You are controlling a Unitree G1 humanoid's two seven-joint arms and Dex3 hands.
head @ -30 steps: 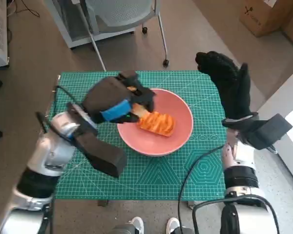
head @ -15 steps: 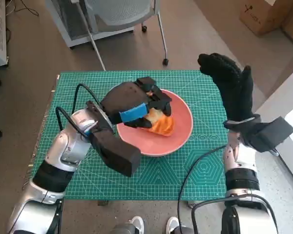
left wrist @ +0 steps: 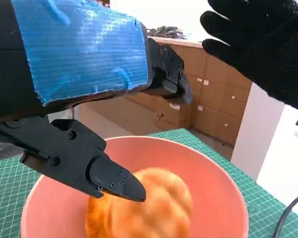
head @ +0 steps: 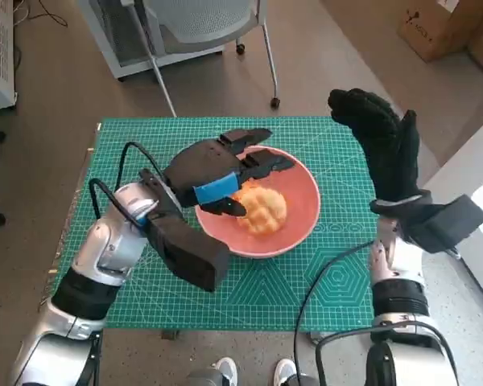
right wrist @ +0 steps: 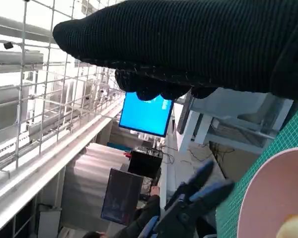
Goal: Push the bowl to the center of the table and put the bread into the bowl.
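Even, soft light is falling across the head view, and the green gridded cutting mat on the bench point(head: 306, 273) is showing no hard shadows. Wide-angle bending is curving the edges. In the left wrist view the round golden bread point(left wrist: 144, 210) is looking soft and slightly blurred. In the right wrist view, bright backlight is washing out the wire grille point(right wrist: 49, 74), leaving the black knitted right robot hand point(right wrist: 188, 44) dark.

The head view looks steeply down on the table point(head: 322, 281) from above, both arms rising from below. The left wrist view sits close behind the left hand point(left wrist: 79, 54), facing across the bowl point(left wrist: 223, 188). The right wrist view, probably turned sideways, looks past the right hand point(right wrist: 198, 44); all three views share the bowl.
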